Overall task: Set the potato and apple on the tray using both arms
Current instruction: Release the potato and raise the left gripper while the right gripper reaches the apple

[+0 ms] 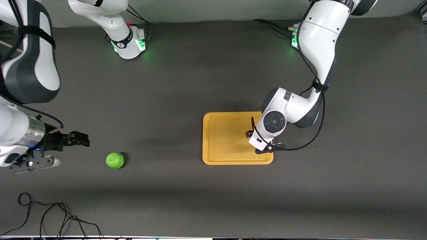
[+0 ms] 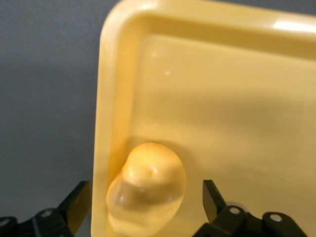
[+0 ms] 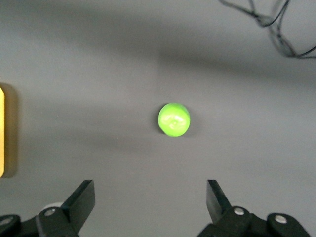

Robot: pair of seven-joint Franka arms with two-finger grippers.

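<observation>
Now, line by line:

Left gripper [image 2: 143,202]: hanging low over the tray's corner toward the left arm's end of the table, on the side farther from the front camera; its fingers [image 2: 79,200] are standing wide apart on either side of the potato and, as far as the left wrist view shows, are touching nothing; in the front view the arm's wrist is hiding most of it.

Potato [image 2: 146,187]: lying on the tray floor, pressed close to the inside of the rim; it is sitting between the spread fingers with a gap showing on each side; the front view is not showing it, since the left arm is covering that corner.

Tray [image 1: 213,146]: lying flat on the dark table, toward the left arm's end; most of its floor is showing bare.

Right gripper [image 1: 75,138]: hovering above the table at the right arm's end, beside the apple; its fingers [image 3: 84,200] are spread wide and are holding nothing.

Apple [image 1: 114,160]: resting on the table, well apart from the tray, toward the right arm's end; nothing is touching it.

Cable [image 1: 50,215]: trailing in loose loops on the table, nearer the front camera than the apple.
</observation>
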